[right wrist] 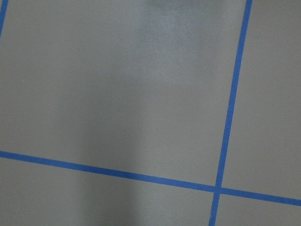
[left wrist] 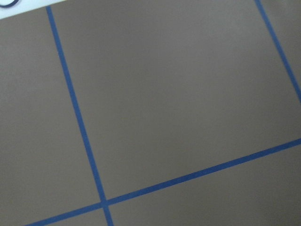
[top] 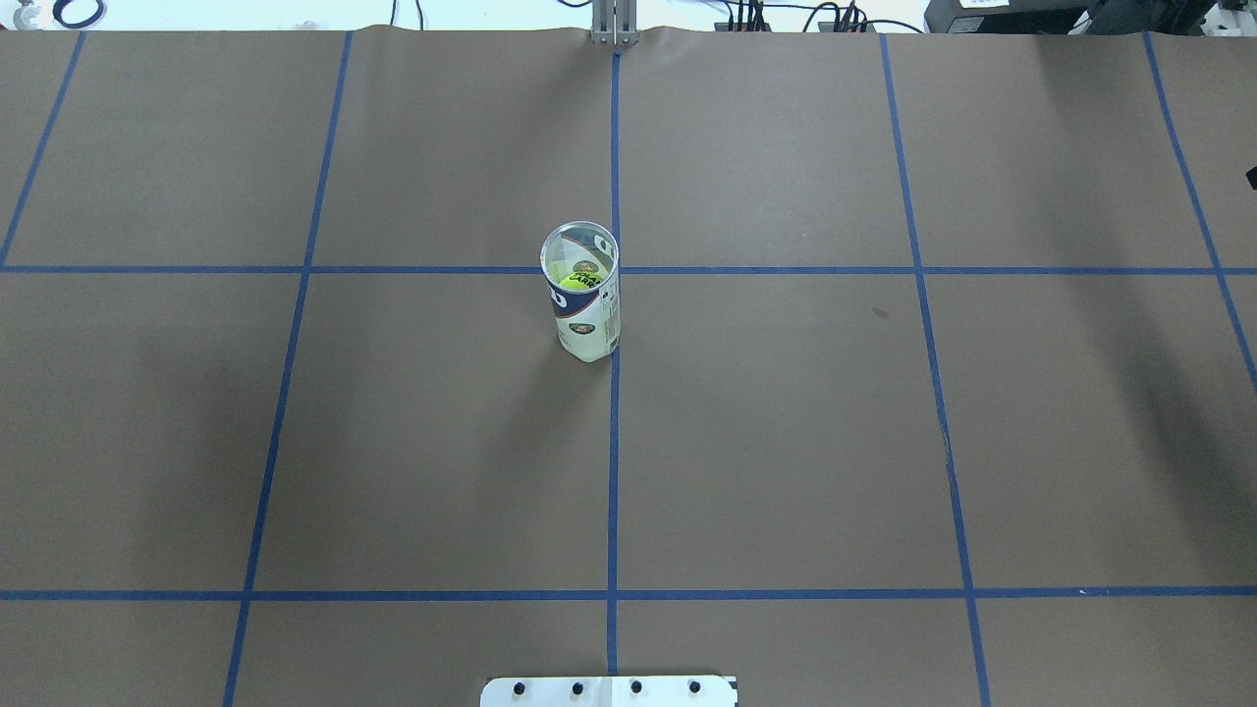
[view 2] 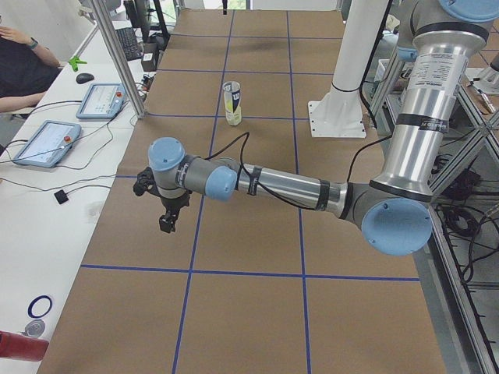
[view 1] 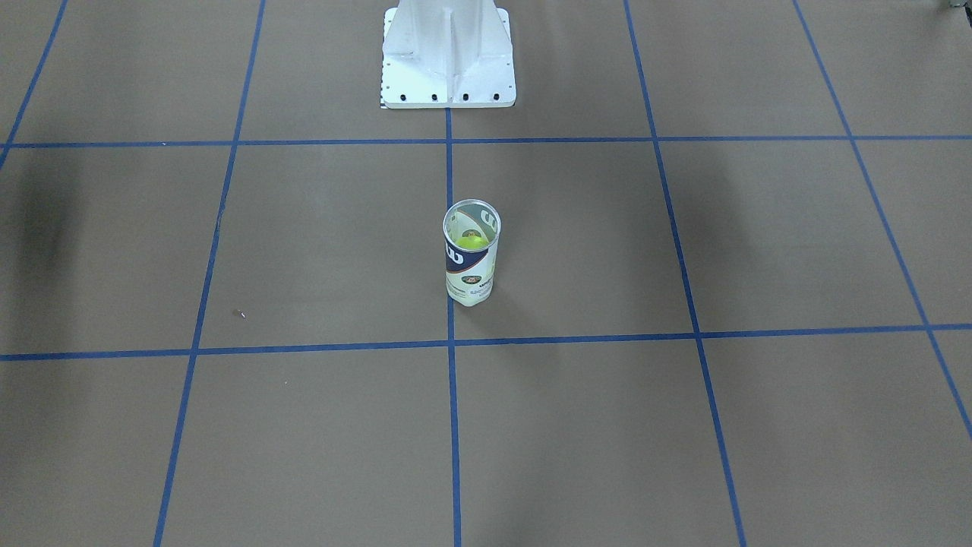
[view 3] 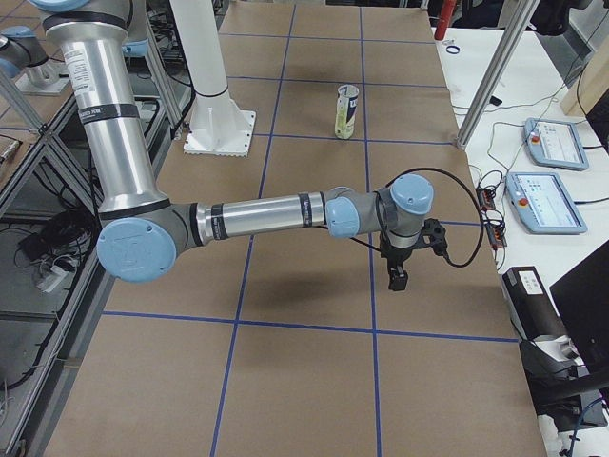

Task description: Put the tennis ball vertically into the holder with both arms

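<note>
The holder [view 1: 471, 266], a clear can with a white and navy label, stands upright at the table's middle, open end up. It also shows in the overhead view [top: 585, 314]. A yellow-green tennis ball [view 1: 472, 242] lies inside it, seen through the mouth from above [top: 579, 281]. My left gripper [view 2: 167, 224] hangs over the table far from the holder [view 2: 231, 103], toward the robot's left end. My right gripper [view 3: 397, 280] hangs far from the holder [view 3: 347, 111], toward the right end. I cannot tell whether either is open or shut. Both wrist views show brown table and blue tape; the left one also shows a strip of white desk with part of a dark ring.
The white pedestal base [view 1: 448, 57] stands behind the holder on the robot's side. Blue tape lines [top: 614, 442] grid the brown table. Tablets [view 2: 47, 142] and a seated operator [view 2: 19, 62] are at a side desk; a dark ring and a red cylinder lie at the other end.
</note>
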`<action>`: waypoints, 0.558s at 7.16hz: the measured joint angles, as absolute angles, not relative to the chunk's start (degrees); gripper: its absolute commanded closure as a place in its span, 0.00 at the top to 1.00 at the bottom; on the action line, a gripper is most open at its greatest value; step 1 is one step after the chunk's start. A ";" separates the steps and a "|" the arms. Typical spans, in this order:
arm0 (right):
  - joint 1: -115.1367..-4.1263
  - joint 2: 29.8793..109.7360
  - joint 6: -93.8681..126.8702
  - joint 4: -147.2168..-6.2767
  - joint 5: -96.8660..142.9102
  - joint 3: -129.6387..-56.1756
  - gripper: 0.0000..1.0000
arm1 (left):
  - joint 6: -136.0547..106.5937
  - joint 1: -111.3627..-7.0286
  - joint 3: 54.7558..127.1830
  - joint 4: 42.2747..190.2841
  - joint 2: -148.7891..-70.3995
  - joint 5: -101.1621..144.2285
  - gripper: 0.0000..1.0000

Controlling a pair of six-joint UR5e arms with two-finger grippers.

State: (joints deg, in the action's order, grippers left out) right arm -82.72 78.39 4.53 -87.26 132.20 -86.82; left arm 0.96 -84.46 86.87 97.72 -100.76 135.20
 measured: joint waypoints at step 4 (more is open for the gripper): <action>-84.87 81.55 5.16 -87.54 133.66 -86.95 0.99 | 1.09 -85.86 84.39 97.67 -97.24 134.97 1.00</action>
